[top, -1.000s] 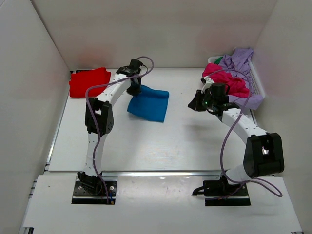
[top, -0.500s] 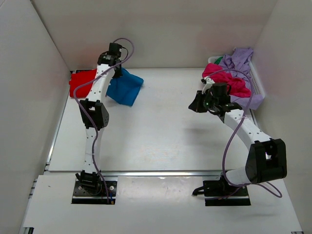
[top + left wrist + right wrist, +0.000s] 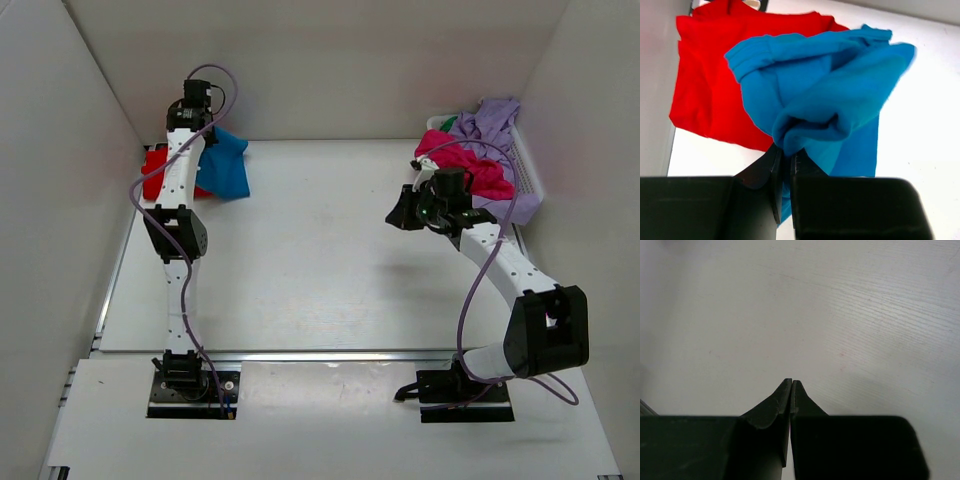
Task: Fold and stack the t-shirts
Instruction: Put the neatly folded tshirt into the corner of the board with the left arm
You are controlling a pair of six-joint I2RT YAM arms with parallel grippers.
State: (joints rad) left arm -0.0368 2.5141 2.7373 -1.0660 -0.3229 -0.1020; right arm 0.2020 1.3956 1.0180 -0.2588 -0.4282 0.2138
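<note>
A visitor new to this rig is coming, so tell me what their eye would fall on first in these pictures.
The bright blue t-shirt stands out first: bunched and pinched in the left end effector, held up beside the red t-shirt lying at the far left corner of the table. Next, the magenta t-shirt and lilac t-shirt heaped in the white basket at far right, near the right end effector, shut on nothing.
</note>
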